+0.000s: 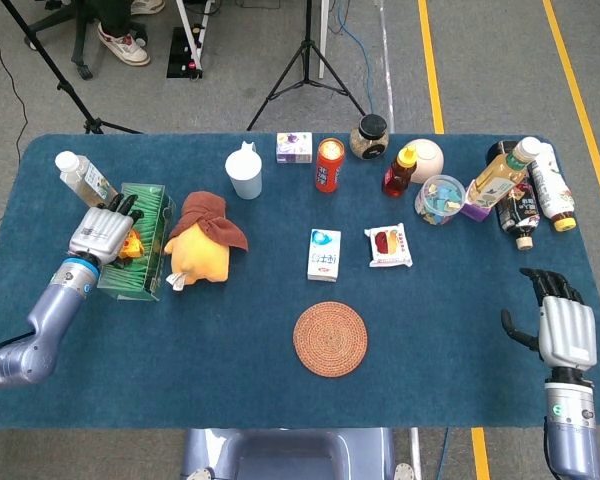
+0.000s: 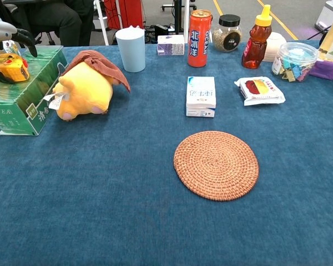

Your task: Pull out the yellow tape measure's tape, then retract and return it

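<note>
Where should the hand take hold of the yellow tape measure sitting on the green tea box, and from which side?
Probably from above, fingers closing across the body's two flat sides. The yellow tape measure lies on top of the green tea box, its lower part on the lid, and the left hand is already over it.

Head view looks steeply down; chest view sits low, sharing the table (image 1: 280,400).
</note>
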Controlling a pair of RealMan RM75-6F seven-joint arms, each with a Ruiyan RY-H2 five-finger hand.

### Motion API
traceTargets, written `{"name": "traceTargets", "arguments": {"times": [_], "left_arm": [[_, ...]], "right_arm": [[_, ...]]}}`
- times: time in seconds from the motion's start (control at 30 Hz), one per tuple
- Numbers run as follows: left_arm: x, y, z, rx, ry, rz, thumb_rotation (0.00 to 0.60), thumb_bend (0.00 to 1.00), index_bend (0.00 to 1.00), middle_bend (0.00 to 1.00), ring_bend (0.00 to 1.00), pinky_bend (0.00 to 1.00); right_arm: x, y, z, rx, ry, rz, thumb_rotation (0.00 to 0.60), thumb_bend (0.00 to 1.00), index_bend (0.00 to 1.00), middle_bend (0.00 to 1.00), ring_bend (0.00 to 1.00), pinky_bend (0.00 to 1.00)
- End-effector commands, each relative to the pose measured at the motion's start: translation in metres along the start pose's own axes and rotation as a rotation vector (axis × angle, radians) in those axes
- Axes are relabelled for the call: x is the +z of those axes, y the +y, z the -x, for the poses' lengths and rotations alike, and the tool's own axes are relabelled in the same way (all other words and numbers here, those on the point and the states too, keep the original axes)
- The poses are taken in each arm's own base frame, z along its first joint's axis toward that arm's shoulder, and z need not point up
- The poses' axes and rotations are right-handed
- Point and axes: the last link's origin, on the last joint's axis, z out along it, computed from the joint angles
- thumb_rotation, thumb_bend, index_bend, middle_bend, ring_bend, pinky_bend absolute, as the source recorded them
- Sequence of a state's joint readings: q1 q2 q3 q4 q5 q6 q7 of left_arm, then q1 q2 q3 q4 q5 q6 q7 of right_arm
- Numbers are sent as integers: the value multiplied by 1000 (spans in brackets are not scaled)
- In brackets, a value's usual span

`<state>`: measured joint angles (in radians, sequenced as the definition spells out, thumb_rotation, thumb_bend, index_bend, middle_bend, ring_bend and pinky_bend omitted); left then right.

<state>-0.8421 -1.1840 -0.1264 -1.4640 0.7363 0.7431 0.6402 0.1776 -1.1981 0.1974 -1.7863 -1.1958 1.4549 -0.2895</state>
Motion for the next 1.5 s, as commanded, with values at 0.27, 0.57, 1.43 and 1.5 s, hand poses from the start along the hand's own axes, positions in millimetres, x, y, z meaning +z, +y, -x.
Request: {"name": "traceTargets", "arguments": {"times": [0.27,0.57,1.43,1.5], "left_arm": [[-1,-5,-6,-74,19,15,600,256,437,297,296,385],[-4,-5,-12,-88,57,41,600,310,531,408,409,503],[-16,49,-64,11,127,319,600,416,626,505,465,584],[-17,56,-69,18,127,347,600,417,631,509,467,584]], "right_arm": [[-4,-1,-7,1,3,8,467,382,189,226,170,248],[-4,-3,-9,5,11,7,469,382,188,226,170,250],[-3,-18,-2,101,-21,-61,466,382,189,226,170,255],[-2,-22,0,130,-29,-79,466,381,189,226,170,255]]}}
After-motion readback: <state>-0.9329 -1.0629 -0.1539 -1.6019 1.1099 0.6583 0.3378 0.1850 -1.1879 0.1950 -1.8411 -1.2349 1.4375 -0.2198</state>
